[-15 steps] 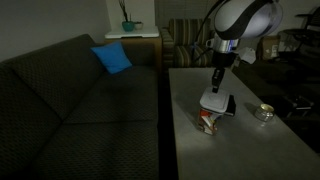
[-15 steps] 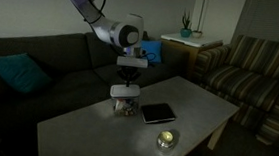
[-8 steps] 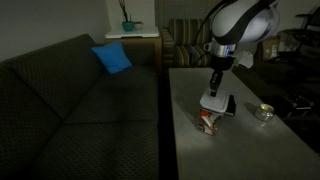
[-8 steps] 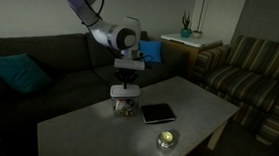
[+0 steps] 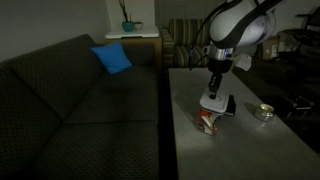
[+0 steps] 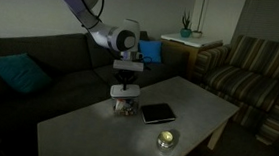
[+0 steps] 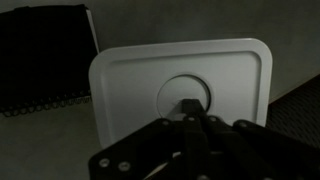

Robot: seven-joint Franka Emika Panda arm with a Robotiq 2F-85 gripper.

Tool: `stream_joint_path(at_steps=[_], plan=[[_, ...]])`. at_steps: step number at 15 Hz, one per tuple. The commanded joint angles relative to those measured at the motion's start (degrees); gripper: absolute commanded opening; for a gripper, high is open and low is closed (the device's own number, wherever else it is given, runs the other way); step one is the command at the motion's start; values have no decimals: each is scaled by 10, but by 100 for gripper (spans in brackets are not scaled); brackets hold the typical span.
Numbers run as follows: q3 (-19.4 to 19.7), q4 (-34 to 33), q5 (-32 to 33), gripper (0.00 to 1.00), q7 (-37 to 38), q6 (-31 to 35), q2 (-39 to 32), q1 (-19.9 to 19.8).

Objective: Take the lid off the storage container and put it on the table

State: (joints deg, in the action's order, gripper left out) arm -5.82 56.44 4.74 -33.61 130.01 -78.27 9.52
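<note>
One gripper (image 7: 190,105) low over one lid (image 7: 130,90), on one storage container (image 5: 207,122) standing on the table (image 6: 85,136).

Counted on the grey top: one container, one lid, one dark spiral-bound notebook (image 6: 159,114) lying flat just beside the container, one small round shiny dish (image 6: 166,139) well apart from it. The container's sides show red-orange and white, with print too small to read. The lid is flat, white and rounded-square, with a raised rim and a round recess in its middle. The fingertips meet over that recess. Jaws look drawn close and pinch nothing.
</note>
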Motion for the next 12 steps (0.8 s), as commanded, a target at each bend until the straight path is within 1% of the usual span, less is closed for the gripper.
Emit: stream_joint_path(at_steps=[1, 5, 6, 12], plan=[[-10, -51, 14, 0, 7, -31, -53, 2], [-17, -83, 6, 0, 0, -62, -74, -1], [-9, -77, -4, 0, -1, -59, -66, 2], [-12, -74, -2, 0, -16, -94, -40, 4]])
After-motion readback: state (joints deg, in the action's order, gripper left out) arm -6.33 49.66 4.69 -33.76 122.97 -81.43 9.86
